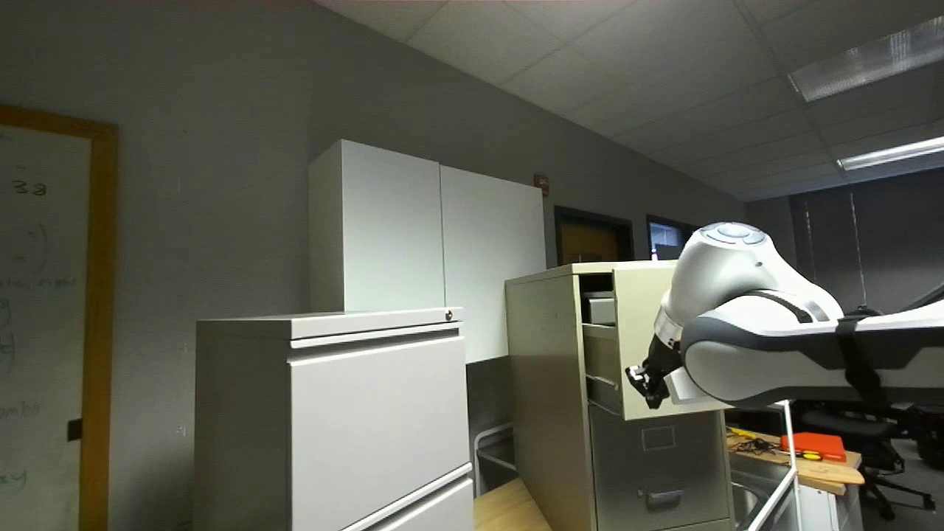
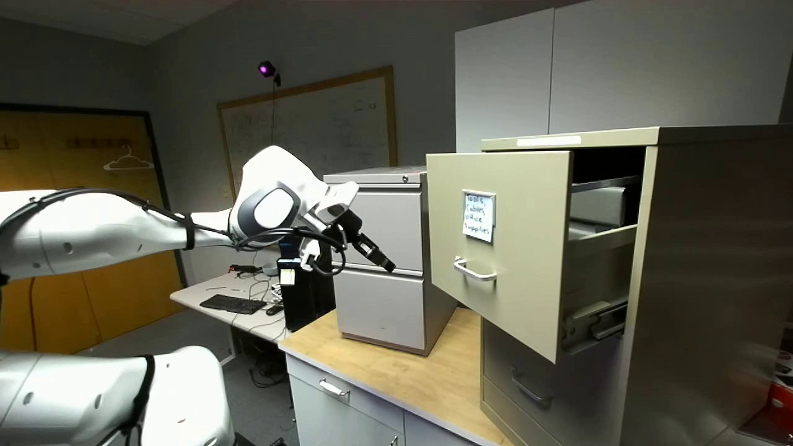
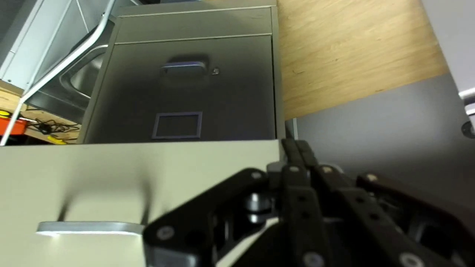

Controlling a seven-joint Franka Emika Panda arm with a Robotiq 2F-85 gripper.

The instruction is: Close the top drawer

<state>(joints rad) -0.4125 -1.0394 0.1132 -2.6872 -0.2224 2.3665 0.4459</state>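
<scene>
A: In the wrist view the handle [image 3: 91, 227] is well left of the end effector [image 3: 296, 143]. Is that the thing that bites us?

B: Maybe, if a swing to the left clips it. I'd worry more about the drawer [image 2: 505, 248], tbh. It's just left of the end effector, sitting well out of the tan cabinet [image 2: 700, 279], and the fingers [image 3: 292, 152] look slightly past its right edge instead of in front of its middle. Push straight in from there and imo they'd slide by and leave it hanging out. Catch only that edge and it's a lopsided shove, so the runner [image 2: 595, 323] could bind.

A: Ugh yeah, I'd want it shifted left first. Has the end effector got hold of anything?

B: Nope. Clenched, fingers side by side, nothing between them that I can see. Fine for pushing, I'd say. And it's not touching the drawer: in an exterior view a gap shows between that and the end effector [image 2: 389, 266].

A: Anything on its right?

B: There's the table [image 3: 356, 48], then the white cabinet [image 1: 354, 420] further right. Not touching that one either, they're well apart in an exterior view.
</scene>
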